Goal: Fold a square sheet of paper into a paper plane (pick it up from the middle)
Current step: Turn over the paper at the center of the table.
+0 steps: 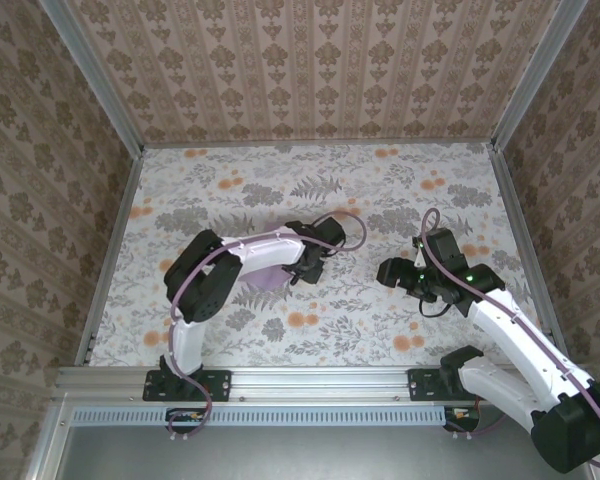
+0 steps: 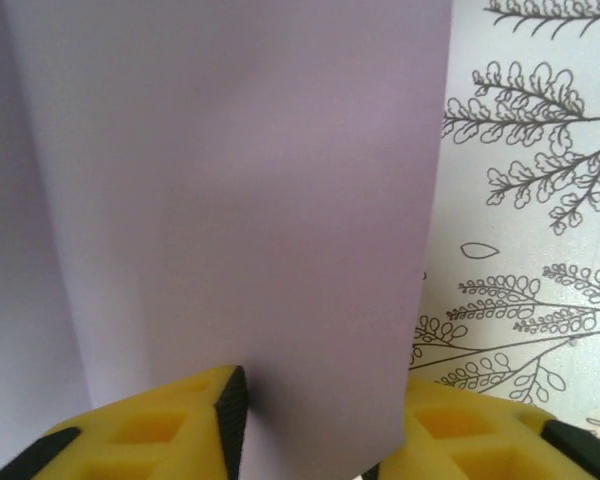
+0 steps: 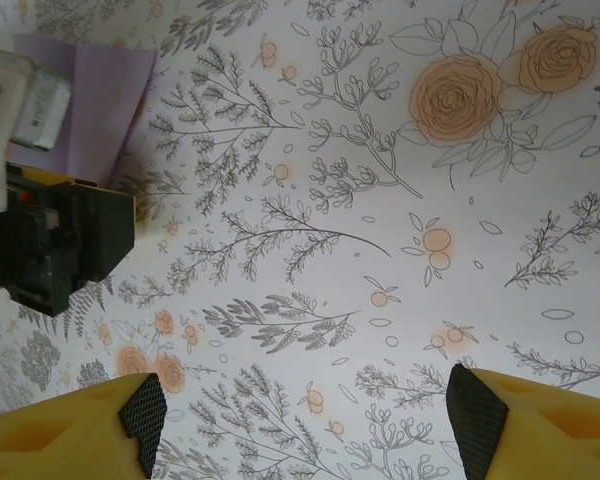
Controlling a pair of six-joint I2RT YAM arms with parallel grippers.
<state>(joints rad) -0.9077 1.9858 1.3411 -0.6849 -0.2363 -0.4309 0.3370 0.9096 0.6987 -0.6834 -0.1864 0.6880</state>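
Observation:
The lilac square sheet of paper (image 1: 268, 276) lies left of the table's middle, partly under my left arm's wrist. In the left wrist view the paper (image 2: 240, 200) rises as a smooth folded flap with a crease down its left side. My left gripper (image 2: 320, 410) is open, and the flap's lower edge stands in the gap between its yellow fingers (image 2: 170, 430). From above, the left gripper (image 1: 302, 270) sits at the sheet's right edge. My right gripper (image 1: 385, 272) hovers open over bare cloth to the right, nothing between its pads (image 3: 145, 410). Its camera sees the paper (image 3: 105, 90) far off.
The floral tablecloth (image 1: 380, 190) covers the table, ringed by patterned walls and a metal rail (image 1: 310, 378) at the near edge. The left arm's wrist (image 3: 55, 240) shows at the left of the right wrist view. Open cloth lies between the two grippers.

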